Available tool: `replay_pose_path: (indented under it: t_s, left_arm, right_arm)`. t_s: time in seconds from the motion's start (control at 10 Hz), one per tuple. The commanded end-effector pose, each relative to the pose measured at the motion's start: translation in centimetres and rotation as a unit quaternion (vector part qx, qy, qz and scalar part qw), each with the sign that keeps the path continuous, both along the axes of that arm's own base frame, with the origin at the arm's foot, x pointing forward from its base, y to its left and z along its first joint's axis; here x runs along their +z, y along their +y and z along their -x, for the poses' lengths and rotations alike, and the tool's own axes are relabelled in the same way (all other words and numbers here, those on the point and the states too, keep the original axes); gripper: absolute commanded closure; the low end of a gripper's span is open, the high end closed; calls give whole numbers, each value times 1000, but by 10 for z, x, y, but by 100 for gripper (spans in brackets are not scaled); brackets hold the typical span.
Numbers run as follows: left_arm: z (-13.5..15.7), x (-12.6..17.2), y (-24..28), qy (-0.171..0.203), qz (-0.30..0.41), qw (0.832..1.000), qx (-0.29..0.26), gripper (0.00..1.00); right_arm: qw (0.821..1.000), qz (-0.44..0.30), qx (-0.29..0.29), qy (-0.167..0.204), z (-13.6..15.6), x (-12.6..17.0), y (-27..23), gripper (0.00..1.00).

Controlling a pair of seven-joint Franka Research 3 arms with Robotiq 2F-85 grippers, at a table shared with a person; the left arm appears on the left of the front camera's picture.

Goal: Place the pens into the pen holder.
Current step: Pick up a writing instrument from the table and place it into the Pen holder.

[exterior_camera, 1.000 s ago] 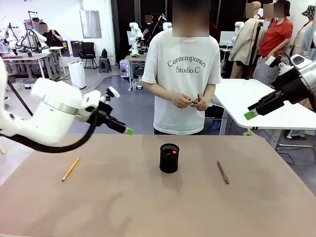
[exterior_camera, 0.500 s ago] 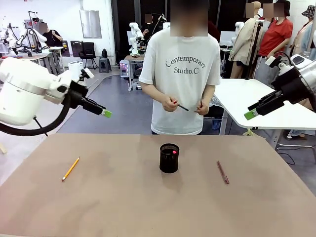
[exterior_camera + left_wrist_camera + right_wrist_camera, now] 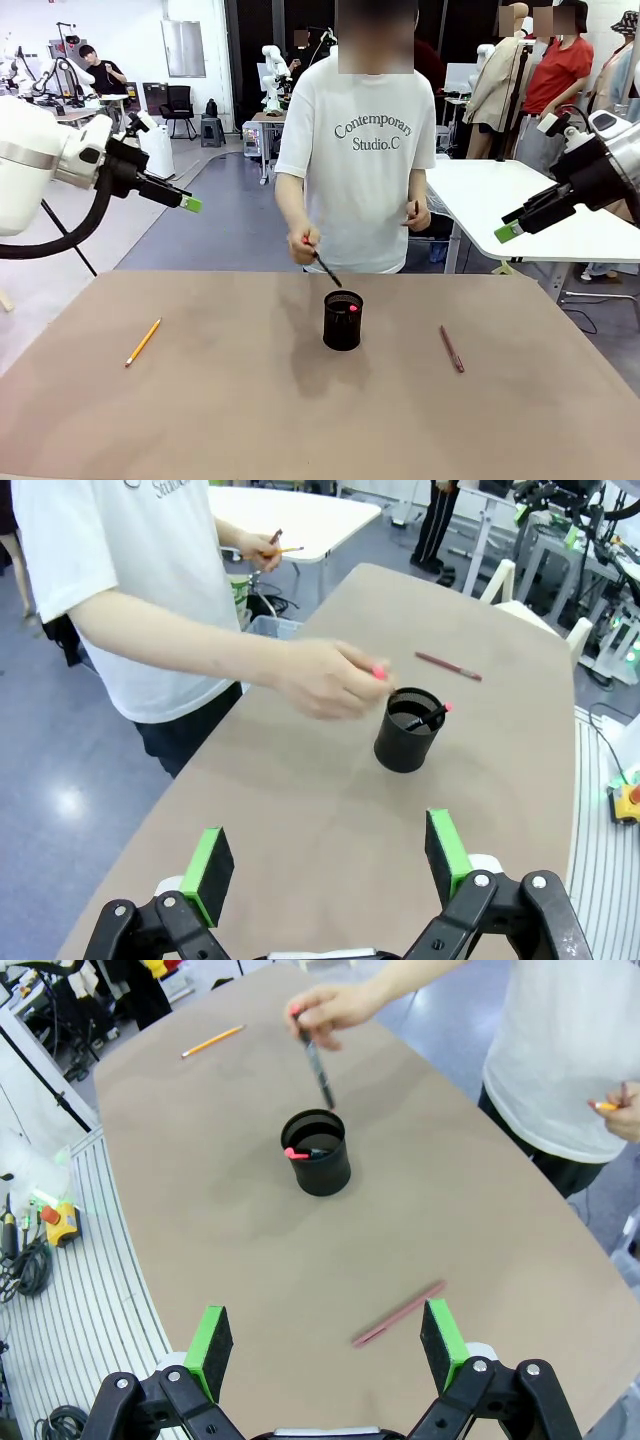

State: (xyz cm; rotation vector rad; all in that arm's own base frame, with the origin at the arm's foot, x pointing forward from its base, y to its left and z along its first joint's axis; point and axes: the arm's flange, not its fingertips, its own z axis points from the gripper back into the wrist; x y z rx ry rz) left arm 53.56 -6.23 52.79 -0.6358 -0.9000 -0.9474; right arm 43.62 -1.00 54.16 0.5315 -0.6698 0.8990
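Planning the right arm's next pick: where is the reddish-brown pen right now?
In the front view the reddish-brown pen lies flat on the table, to the robot's right of the pen holder, apart from it.

The pen holder (image 3: 342, 320) is black mesh, the pencil (image 3: 143, 342) yellow-orange, the loose pen (image 3: 452, 349) reddish-brown, the hand-held pen (image 3: 325, 267) dark with a red tip, the bench (image 3: 300, 420) tan-brown, the person's shirt (image 3: 360, 190) white with dark lettering, and the left tool (image 3: 189, 204) and right tool (image 3: 507, 233) black with green pads.
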Motion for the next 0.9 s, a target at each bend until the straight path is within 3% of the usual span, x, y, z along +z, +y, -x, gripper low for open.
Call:
replay_pose_path:
  t_s: [0.0, 0.8]
  left_arm:
    - [-1, -3, 0, 2, -6, 1000, -2, 0]
    - [-1, -3, 0, 2, -6, 1000, -2, 0]
  right_arm:
    - [1000, -6, 0, -3, -1, 1, 1, 0]
    - [1000, -6, 0, -3, -1, 1, 1, 0]
